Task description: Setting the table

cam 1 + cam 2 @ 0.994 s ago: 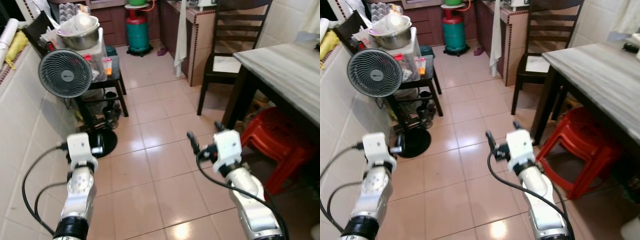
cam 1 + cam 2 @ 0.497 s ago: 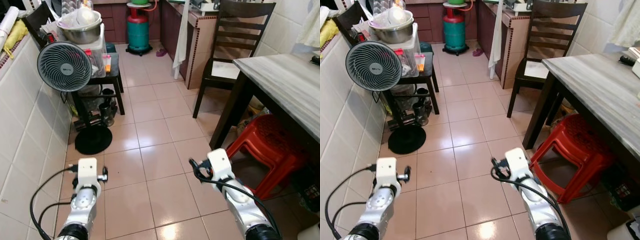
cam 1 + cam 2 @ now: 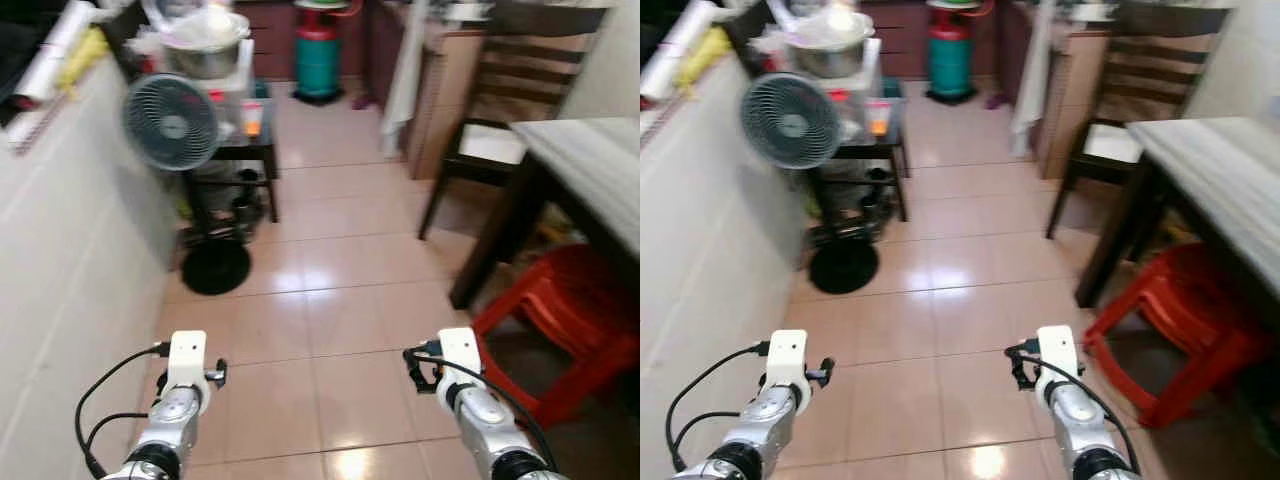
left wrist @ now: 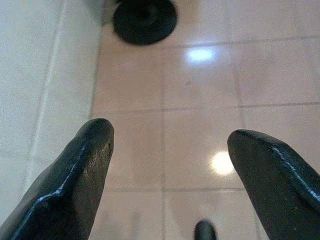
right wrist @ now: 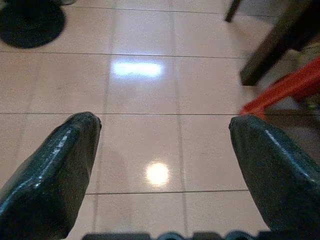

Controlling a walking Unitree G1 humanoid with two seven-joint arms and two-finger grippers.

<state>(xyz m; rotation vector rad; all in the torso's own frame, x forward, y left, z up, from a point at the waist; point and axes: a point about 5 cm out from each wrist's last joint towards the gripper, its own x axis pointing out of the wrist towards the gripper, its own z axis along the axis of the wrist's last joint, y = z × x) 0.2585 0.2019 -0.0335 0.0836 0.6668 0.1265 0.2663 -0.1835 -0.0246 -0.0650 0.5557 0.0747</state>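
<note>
Both arms sit lower than before, camera swung left; left gripper (image 4: 167, 150) and right gripper (image 5: 162, 155) spread apart, empty. Table (image 3: 1225, 170) at right, bare at its near corner. Transit step; next, find tableware.

A grey, wood-grained dining table (image 3: 590, 165) on dark legs stands above the red plastic stool (image 3: 570, 320); its top looks bare, though blurred.
</note>
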